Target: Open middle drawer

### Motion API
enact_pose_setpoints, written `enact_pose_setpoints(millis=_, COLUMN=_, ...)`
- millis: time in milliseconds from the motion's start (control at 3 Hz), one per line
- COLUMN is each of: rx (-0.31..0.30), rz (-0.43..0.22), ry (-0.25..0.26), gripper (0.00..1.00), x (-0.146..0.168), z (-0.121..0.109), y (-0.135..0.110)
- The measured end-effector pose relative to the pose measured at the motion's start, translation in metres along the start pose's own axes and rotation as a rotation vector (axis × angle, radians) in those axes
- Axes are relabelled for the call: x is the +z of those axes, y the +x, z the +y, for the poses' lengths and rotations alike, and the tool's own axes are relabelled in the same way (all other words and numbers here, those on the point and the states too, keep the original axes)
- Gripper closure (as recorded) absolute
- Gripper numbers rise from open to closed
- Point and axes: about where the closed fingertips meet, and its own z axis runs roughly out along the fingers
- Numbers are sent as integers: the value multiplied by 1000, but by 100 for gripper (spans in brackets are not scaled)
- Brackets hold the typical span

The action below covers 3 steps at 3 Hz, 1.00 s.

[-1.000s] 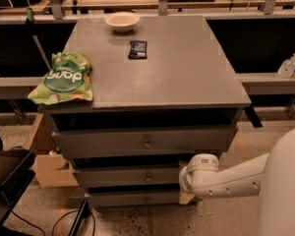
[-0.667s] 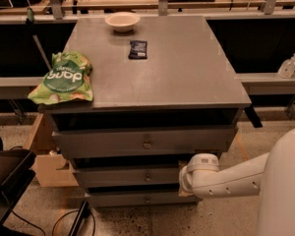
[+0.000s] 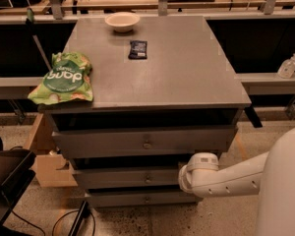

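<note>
The grey cabinet has three drawers stacked under its top. The middle drawer (image 3: 123, 178) is the shallow second one, with a small round knob (image 3: 148, 179) at its centre. Its front sits slightly behind the top drawer (image 3: 113, 143) above it. My white arm (image 3: 236, 178) reaches in from the right at the middle drawer's height. The gripper (image 3: 185, 177) is at the arm's rounded end, against the right part of the middle drawer's front and right of the knob. The arm's end covers the gripper.
On the cabinet top (image 3: 187, 77) lie a green snack bag (image 3: 64, 78), a small dark packet (image 3: 138, 49) and a white bowl (image 3: 122, 21). The lowest drawer (image 3: 137, 199) is below. A cardboard box (image 3: 46, 161) stands at the left, and a sanitiser bottle (image 3: 288, 66) sits on the right ledge.
</note>
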Motion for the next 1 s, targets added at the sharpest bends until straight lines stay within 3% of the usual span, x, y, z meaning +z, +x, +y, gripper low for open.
enact_pose_setpoints(millis=333, rx=0, rz=0, ry=0, gripper=100, x=0, z=0, y=0)
enact_pose_setpoints(millis=1000, rx=0, rz=0, ry=0, gripper=100, x=0, z=0, y=0)
